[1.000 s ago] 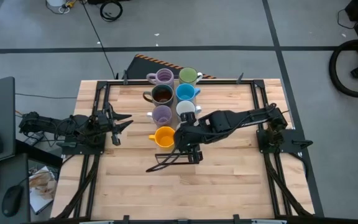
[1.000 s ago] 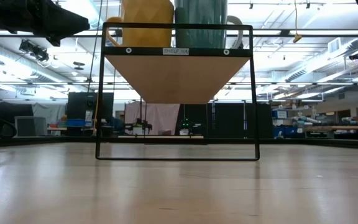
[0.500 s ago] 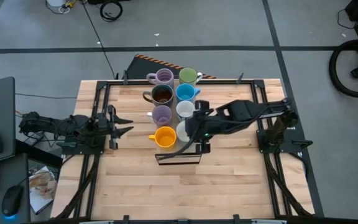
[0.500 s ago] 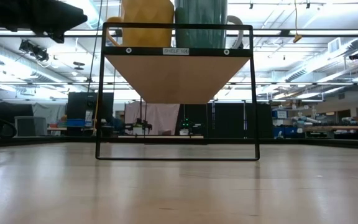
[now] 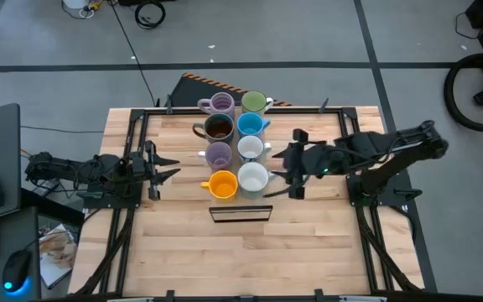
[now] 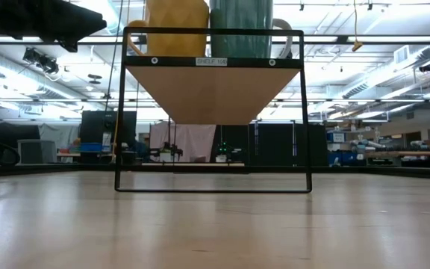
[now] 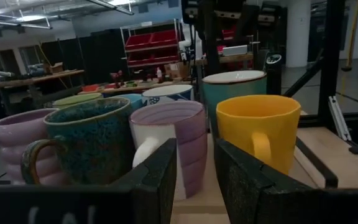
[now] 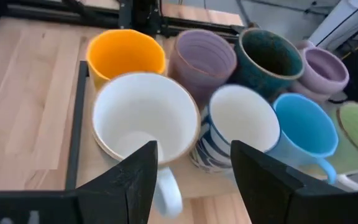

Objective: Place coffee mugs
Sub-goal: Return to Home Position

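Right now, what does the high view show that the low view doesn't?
High only: the six mugs behind, and the right tool, open, right of the shelf. Low only: the shelf's underside and the room beyond. Both: the orange mug and teal mug in front; the left tool, slightly open at the table's left, may be low's dark shape.

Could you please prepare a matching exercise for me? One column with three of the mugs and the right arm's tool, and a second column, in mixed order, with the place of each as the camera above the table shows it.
Things:
1. orange faceted ceramic mug
2. green round ceramic mug
3. dark teal round ceramic mug
4. right tool

Places:
A. right column, row at the picture's top
B. to the right of the mugs, open and empty
C. left column, row at the picture's bottom
D. left column, second row from the picture's top

Pairs: 1-C, 2-A, 3-D, 4-B.
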`<state>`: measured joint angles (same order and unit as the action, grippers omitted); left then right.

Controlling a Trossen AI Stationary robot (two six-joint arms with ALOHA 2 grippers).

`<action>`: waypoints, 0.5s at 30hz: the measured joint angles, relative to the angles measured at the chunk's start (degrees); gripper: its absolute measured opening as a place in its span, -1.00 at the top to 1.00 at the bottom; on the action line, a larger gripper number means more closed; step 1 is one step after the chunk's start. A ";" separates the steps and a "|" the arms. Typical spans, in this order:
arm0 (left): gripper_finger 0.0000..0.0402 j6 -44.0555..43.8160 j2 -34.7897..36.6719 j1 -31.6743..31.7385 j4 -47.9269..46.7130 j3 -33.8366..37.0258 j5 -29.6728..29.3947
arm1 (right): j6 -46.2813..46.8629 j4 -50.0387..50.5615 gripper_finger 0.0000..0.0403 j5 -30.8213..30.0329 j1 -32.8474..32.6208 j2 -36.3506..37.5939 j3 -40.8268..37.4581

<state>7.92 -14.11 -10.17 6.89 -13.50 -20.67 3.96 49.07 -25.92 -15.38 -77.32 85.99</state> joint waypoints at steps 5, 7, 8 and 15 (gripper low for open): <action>0.43 1.23 0.00 0.98 0.14 0.00 -0.02 | -1.29 -11.70 -0.04 0.99 1.00 9.75 -14.02; 0.43 1.57 0.00 1.07 0.87 0.00 0.04 | -1.58 -15.34 -0.04 1.75 1.25 13.39 -19.00; 0.43 1.67 0.00 1.07 1.18 0.00 0.54 | -1.71 -16.93 -0.04 1.85 1.29 15.12 -21.47; 0.43 3.80 0.00 1.07 6.13 0.02 9.06 | -3.82 -27.93 -0.04 1.60 2.19 27.21 -36.05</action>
<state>11.72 -14.11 -9.10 13.01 -13.47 -11.62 0.14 21.14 -24.32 -13.18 -50.11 49.94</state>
